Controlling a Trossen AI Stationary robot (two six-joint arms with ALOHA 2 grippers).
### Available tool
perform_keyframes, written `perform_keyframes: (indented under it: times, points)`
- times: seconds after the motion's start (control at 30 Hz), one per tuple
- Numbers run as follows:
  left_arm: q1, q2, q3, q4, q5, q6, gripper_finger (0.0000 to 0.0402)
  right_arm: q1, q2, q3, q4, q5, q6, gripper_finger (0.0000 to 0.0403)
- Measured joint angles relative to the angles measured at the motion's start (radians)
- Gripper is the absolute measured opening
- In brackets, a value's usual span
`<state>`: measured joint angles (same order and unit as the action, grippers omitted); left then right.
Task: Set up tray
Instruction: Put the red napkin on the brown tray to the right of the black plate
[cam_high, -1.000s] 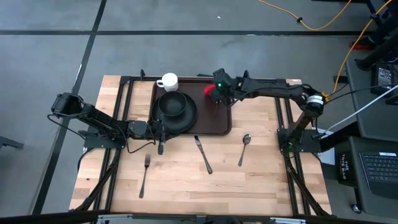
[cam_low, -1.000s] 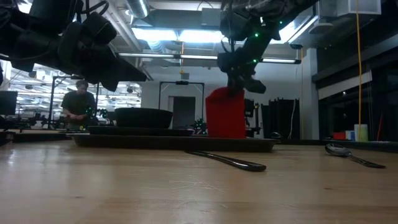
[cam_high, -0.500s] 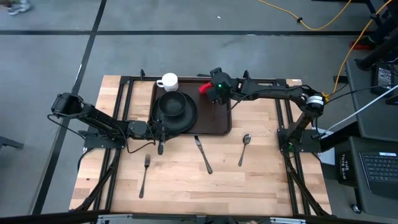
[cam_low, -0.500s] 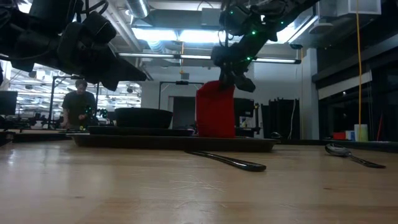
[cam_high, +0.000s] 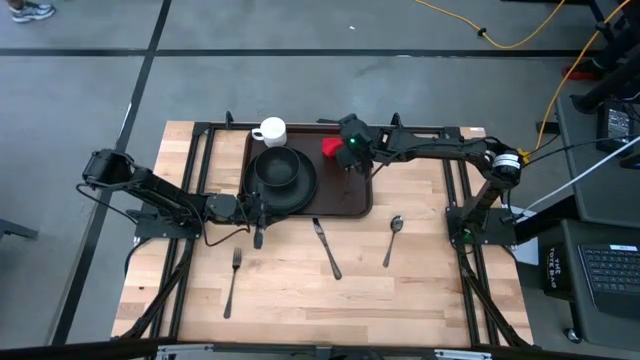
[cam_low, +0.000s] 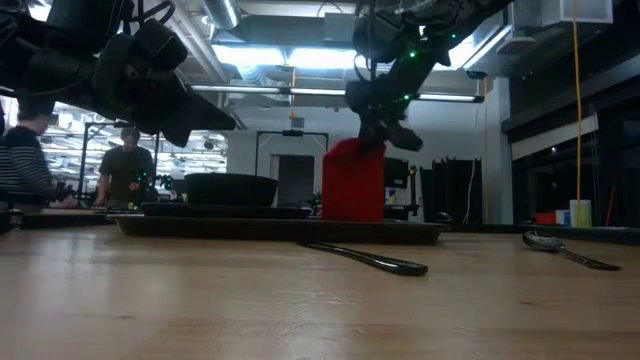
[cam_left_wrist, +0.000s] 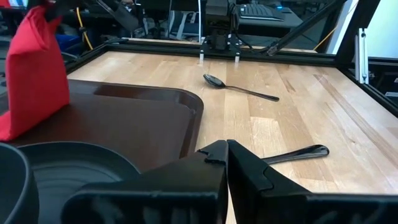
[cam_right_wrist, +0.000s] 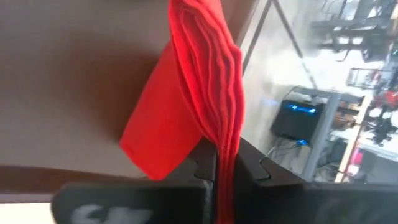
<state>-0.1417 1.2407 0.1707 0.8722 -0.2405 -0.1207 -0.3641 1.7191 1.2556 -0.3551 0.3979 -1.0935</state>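
Note:
The dark brown tray lies at the table's far middle, carrying a black plate with a bowl. A red folded napkin stands upright over the tray's far right part, with my right gripper shut on its top; the low view shows the napkin hanging below the gripper. My left gripper is shut and holds nothing, level beside the tray's near left corner. My right gripper pinches the napkin's upper folded edge between its two fingers, with several layers in the bite. The fingers slant down from the table's right side. The napkin hangs below them, and its lower corner is down at the tray's floor.
A white cup stands at the tray's far left corner. On the wood nearer the front lie a fork, a knife and a spoon. People show in the room beyond the table.
My right gripper has swung the napkin's top a little toward the table's left and partway back. The napkin's lower end has stayed down by the tray.

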Motion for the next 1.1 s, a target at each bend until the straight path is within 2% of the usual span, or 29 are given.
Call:
perform_keyframes:
  times: [0.33,0.43,0.63,0.9,1.1]
  points:
    - [0.000,0.000,0.000,0.000,0.001,-0.016,0.0003,0.002,0.000,0.000,-0.093,-0.060,0.123,0.0019]
    - [0.000,0.000,0.000,0.000,0.032,-0.026,0.0002,0.002,0.000,0.000,-0.118,-0.065,0.166,0.0019]
    - [0.000,0.000,0.000,0.000,0.056,-0.026,0.0003,0.002,0.009,0.000,-0.134,-0.162,0.226,0.0019]
    - [0.000,0.000,0.000,0.000,0.056,-0.050,0.0001,0.002,0.089,0.000,-0.147,-0.169,0.231,0.0019]
    - [0.000,0.000,0.000,0.000,0.056,-0.051,0.0001,0.002,0.094,0.000,-0.149,-0.199,0.256,0.0019]
